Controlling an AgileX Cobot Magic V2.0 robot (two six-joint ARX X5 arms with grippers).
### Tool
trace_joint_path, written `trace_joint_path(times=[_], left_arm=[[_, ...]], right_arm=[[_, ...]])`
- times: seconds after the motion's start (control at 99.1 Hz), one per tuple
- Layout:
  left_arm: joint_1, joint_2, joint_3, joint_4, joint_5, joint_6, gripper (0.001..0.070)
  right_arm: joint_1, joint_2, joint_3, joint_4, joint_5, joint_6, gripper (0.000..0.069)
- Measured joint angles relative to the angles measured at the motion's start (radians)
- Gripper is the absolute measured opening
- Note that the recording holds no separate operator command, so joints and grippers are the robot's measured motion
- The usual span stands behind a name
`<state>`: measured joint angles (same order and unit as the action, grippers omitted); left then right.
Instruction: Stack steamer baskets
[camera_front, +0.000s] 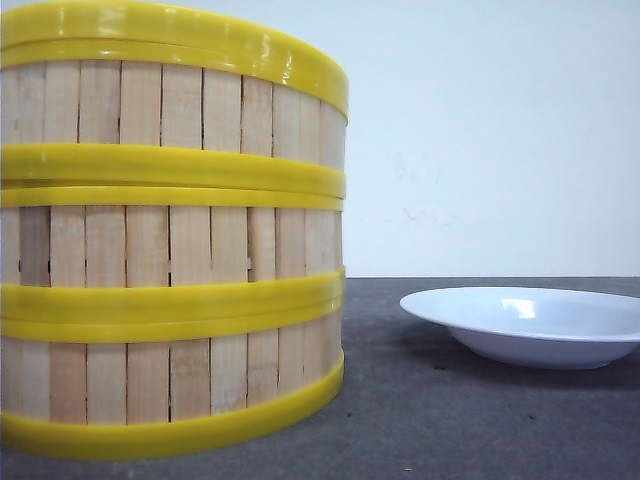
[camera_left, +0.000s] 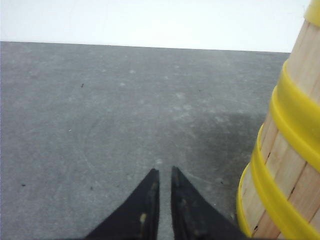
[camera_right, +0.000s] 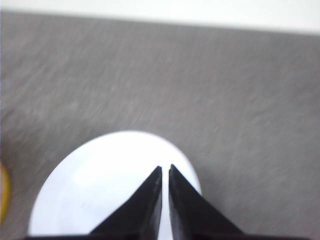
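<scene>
looks like the steamer baskets (camera_left: 280, 165) are stacked at 3 o'clock of my left end effector (camera_left: 165, 172), both end effectors pinched together, empty.

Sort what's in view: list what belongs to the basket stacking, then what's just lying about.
Part of the job:
- top basket
- middle basket
- bottom basket, all three already in one stack
- left gripper, shut, empty, beside the stack
- right gripper, shut, empty, over the plate

Lying about:
- white plate, empty, right of the stack on the table
</scene>
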<state>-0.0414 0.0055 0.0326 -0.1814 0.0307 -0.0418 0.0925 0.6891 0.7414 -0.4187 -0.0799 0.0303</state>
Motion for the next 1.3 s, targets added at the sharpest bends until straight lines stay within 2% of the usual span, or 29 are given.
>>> trace_joint_path(times=[0.141,0.252,0.524,0.666,1.301], left_arm=[[0.000,0.000,0.000,0.000,0.000,0.000,0.0015],[0.000,0.000,0.000,0.000,0.000,0.000,0.0015],[0.000,0.000,0.000,0.000,0.000,0.000,0.0015],[0.000,0.000,0.000,0.000,0.000,0.000,0.0015],[0.000,0.000,0.000,0.000,0.000,0.000,0.0015]], right_arm=[[0.000,-0.187,-0.193,0.087,0.048,0.000,0.0016],[0.000,-0.348,-0.362,0.100,0.081,0.003,0.0016],[0.000,-0.686,-0.650,0.142,0.080,0.011,0.0016],[0.000,-0.682,-0.726,0.252,0.039,0.018,0.0016],[0.005,-0.684,-0.726,0.251,0.028,0.019,0.0016]])
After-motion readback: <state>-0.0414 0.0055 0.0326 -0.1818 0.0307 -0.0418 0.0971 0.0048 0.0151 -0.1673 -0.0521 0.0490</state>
